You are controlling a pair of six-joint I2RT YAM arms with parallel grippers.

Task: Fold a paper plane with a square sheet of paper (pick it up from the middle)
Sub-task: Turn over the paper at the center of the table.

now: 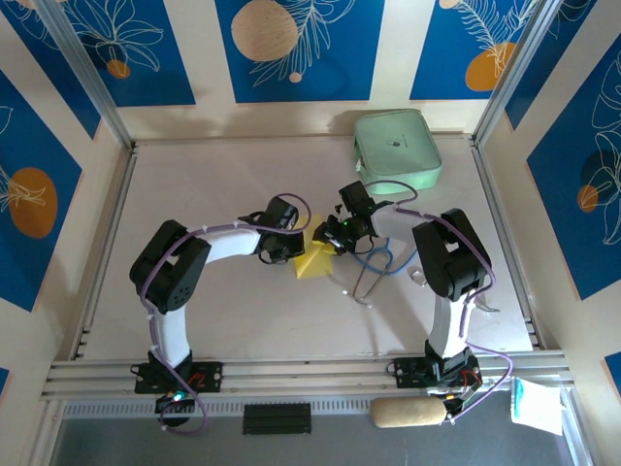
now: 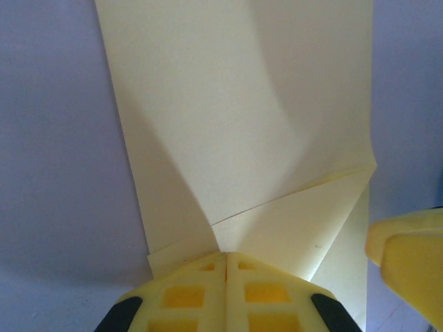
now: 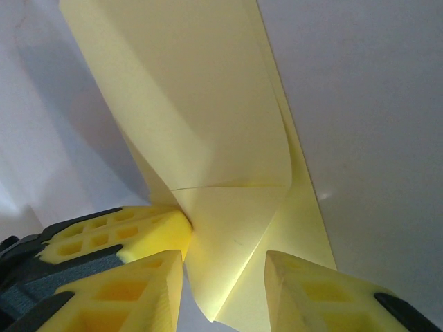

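Observation:
The yellow square sheet of paper [image 1: 315,262] is at the table's middle, folded into overlapping flaps with diagonal creases [image 2: 242,124] [image 3: 208,131]. My left gripper [image 1: 297,249] [image 2: 226,259] is shut on the paper's left edge where the creases meet. Its fingers [image 3: 118,232] appear at the left of the right wrist view, pressed to the sheet. My right gripper [image 1: 331,237] [image 3: 225,290] is open. Its two fingers straddle a pointed corner of the paper without pinching it. One of its fingertips [image 2: 408,256] shows in the left wrist view beside the sheet's right edge.
A mint-green rounded case [image 1: 396,150] lies at the back right of the table. A blue stethoscope with metal ear tubes lies just right of the grippers, near the right arm [image 1: 446,262]. A beige pad [image 1: 408,414] sits by the front rail.

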